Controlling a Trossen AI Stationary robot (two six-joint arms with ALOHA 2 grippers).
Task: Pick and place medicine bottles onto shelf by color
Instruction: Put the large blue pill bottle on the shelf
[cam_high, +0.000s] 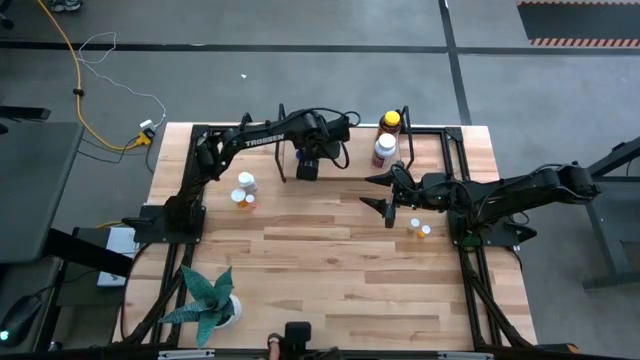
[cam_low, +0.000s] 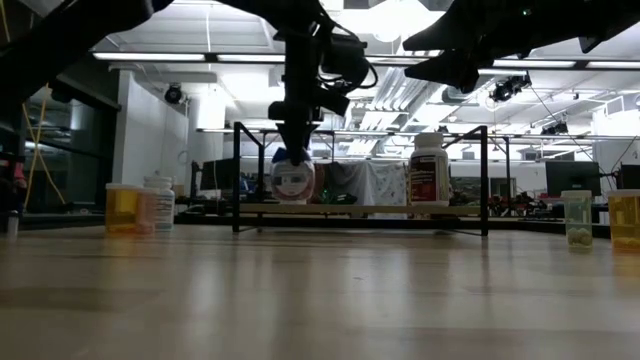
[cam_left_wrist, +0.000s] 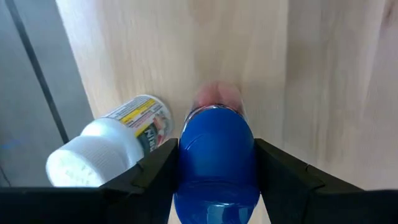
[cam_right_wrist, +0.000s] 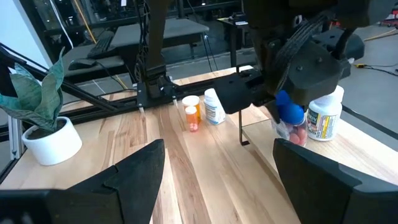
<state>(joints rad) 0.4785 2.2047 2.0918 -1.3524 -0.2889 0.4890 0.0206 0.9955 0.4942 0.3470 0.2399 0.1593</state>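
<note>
Over the shelf (cam_low: 360, 209) at the table's far edge, a blue-capped bottle (cam_left_wrist: 216, 163) is pinched between the left gripper (cam_high: 308, 168) fingers, jaws partway closed around it, bottle just above the board. A white-capped bottle (cam_left_wrist: 109, 144) stands beside it. The right gripper (cam_high: 385, 196) is parked nearby, jaws spread wide, nothing held.

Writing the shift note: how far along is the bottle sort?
Done: a white bottle and an amber bottle stand at the shelf's right end. In hand: the left claw holds a blue-capped bottle at the shelf's left part. Left: three bottles on the table's left, two vials below the open, empty right claw.
</note>
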